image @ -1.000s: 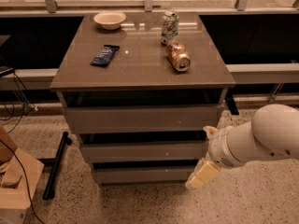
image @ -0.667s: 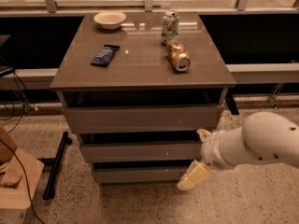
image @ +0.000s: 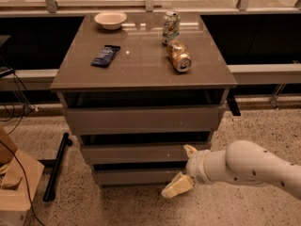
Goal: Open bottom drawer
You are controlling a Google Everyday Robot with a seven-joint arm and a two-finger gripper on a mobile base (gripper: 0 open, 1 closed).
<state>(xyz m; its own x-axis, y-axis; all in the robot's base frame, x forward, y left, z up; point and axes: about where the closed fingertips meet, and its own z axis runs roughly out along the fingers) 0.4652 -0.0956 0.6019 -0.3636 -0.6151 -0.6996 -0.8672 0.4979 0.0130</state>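
Note:
The bottom drawer [image: 136,176] is the lowest, narrowest grey-brown flat front of three in the cabinet, with a dark gap above it. My gripper [image: 181,169] is at the end of the white arm coming in from the right. It sits in front of the right end of the bottom drawer's front. One pale finger [image: 176,186] points down-left below the drawer front; the other [image: 190,150] points up near the middle drawer [image: 141,153].
The top drawer [image: 141,120] is widest. On the cabinet top [image: 141,65] are a white bowl [image: 110,20], a dark blue packet [image: 105,55], an upright can [image: 170,27] and a can lying on its side [image: 179,56]. A black bar [image: 56,166] and cardboard box [image: 16,185] lie left.
My arm has moved left and slightly down, bringing the gripper from beside the cabinet's right edge to in front of the bottom drawer's right end. The drawers have not moved.

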